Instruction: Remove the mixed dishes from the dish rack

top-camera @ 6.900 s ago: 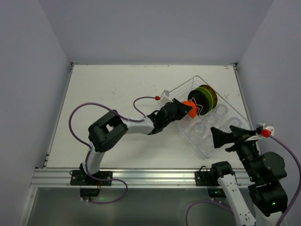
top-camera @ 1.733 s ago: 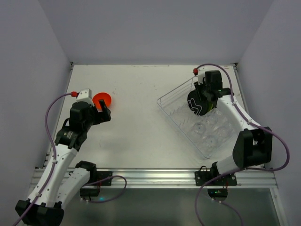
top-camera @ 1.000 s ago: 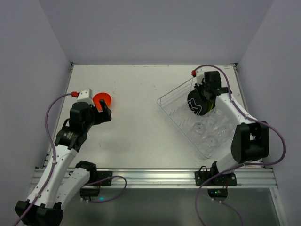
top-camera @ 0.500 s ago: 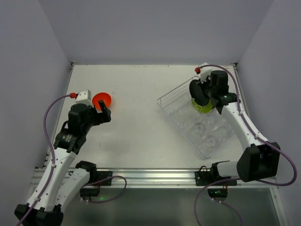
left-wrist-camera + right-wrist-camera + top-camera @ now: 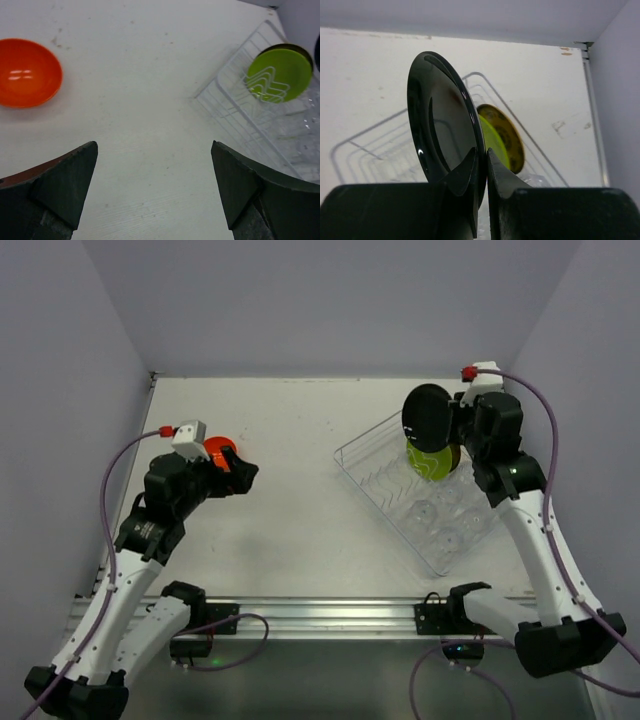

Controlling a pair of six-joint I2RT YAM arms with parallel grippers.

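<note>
My right gripper (image 5: 455, 428) (image 5: 485, 167) is shut on the rim of a black plate (image 5: 426, 417) (image 5: 442, 120), holding it upright above the dish rack (image 5: 372, 485) (image 5: 370, 150). A lime-green plate (image 5: 430, 461) (image 5: 496, 142) and an olive-yellow plate (image 5: 455, 456) (image 5: 510, 131) stand on edge in the wire holder. Clear cups (image 5: 447, 522) lie in the rack's near end. The orange bowl (image 5: 217, 450) (image 5: 27, 72) rests on the table at the left. My left gripper (image 5: 238, 472) (image 5: 155, 185) hovers just right of it, open and holding nothing.
The rack sits at an angle at the right, near the right wall (image 5: 580, 390). In the left wrist view the rack (image 5: 235, 100) and its lime-green plate (image 5: 277, 75) show at the far right. A metal rail (image 5: 320, 615) runs along the near edge.
The right gripper has lifted the black plate up out of the wire holder, baring the lime-green plate behind it. The left gripper moved left, set down the bowl, opened and rose.
</note>
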